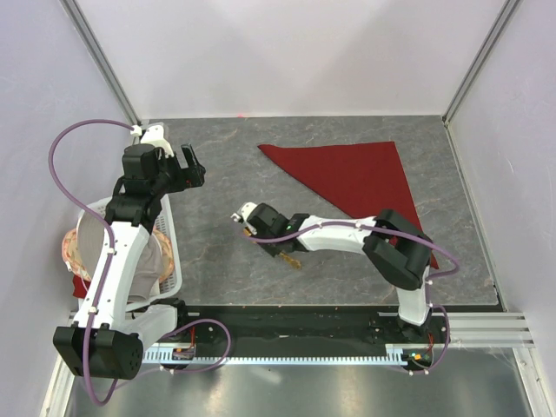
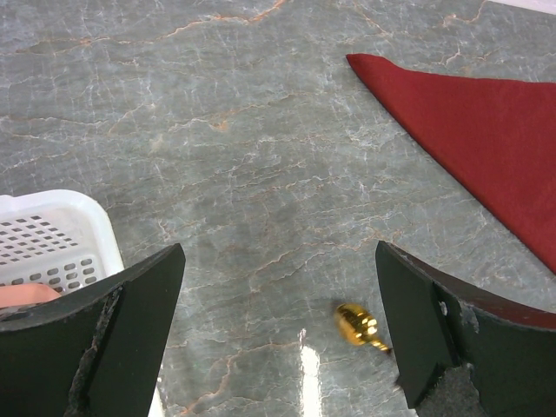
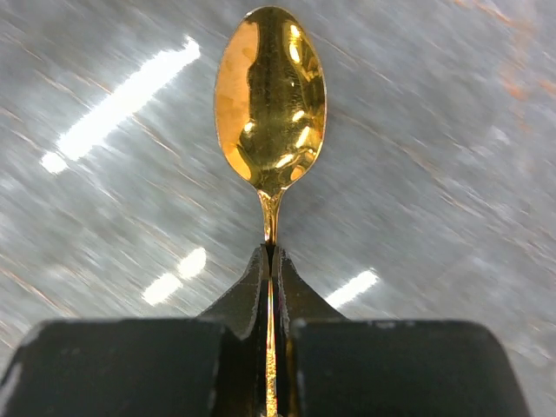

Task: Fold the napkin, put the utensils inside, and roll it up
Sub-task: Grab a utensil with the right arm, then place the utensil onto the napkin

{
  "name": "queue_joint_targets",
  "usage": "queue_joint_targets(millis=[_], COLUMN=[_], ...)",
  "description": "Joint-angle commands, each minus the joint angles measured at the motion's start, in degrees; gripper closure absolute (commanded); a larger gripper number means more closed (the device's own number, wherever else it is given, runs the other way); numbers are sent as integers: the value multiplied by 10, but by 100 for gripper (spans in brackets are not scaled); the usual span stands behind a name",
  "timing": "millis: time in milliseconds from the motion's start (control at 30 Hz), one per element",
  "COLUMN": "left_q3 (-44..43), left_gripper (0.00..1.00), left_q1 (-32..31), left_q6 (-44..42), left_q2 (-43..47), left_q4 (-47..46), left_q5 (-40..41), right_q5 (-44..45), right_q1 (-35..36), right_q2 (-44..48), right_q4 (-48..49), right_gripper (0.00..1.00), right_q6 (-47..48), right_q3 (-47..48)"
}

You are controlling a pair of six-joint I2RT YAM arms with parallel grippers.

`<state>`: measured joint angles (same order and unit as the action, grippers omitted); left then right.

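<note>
The maroon napkin (image 1: 356,178) lies flat as a folded triangle at the back right of the table. Its pointed corner also shows in the left wrist view (image 2: 469,122). My right gripper (image 1: 283,250) is near the table's middle, shut on the thin handle of the gold spoon (image 3: 271,95). The oval bowl sticks out past the fingertips, above the bare table. The spoon shows in the top view (image 1: 292,260) and in the left wrist view (image 2: 356,323). My left gripper (image 1: 196,167) is open and empty, above the table's left side (image 2: 278,347).
A white perforated basket (image 1: 174,269) stands at the near left and holds a grey-beige cloth (image 1: 149,261); its corner shows in the left wrist view (image 2: 52,234). Pale walls close in the back and sides.
</note>
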<state>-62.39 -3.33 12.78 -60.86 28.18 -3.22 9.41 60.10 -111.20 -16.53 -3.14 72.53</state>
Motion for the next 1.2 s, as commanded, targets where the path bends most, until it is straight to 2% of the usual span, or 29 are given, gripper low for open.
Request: queue_joint_targets(millis=[0, 167, 300, 467, 800, 1000, 1167], left_q3=[2, 2, 3, 3, 2, 3, 3], left_gripper=[2, 2, 2, 2, 2, 2, 2], left_q1=[2, 2, 2, 2, 2, 2, 2], left_q6=[-5, -6, -7, -8, -7, -7, -7], left_q2=[15, 14, 14, 15, 19, 20, 18], left_q4=[-20, -19, -20, -19, -20, -19, -19], left_q5=[-8, -9, -7, -8, -11, -13, -13], right_q5=[-60, -93, -80, -71, -47, -93, -137], right_q1=[-60, -119, -144, -212, -309, -378, -404], right_q2=[67, 103, 120, 137, 105, 83, 67], right_q4=[-10, -10, -11, -13, 3, 9, 8], right_gripper=[100, 100, 100, 100, 100, 100, 100], right_q6=[63, 119, 160, 195, 245, 268, 307], right_q3=[-25, -46, -54, -49, -24, -5, 2])
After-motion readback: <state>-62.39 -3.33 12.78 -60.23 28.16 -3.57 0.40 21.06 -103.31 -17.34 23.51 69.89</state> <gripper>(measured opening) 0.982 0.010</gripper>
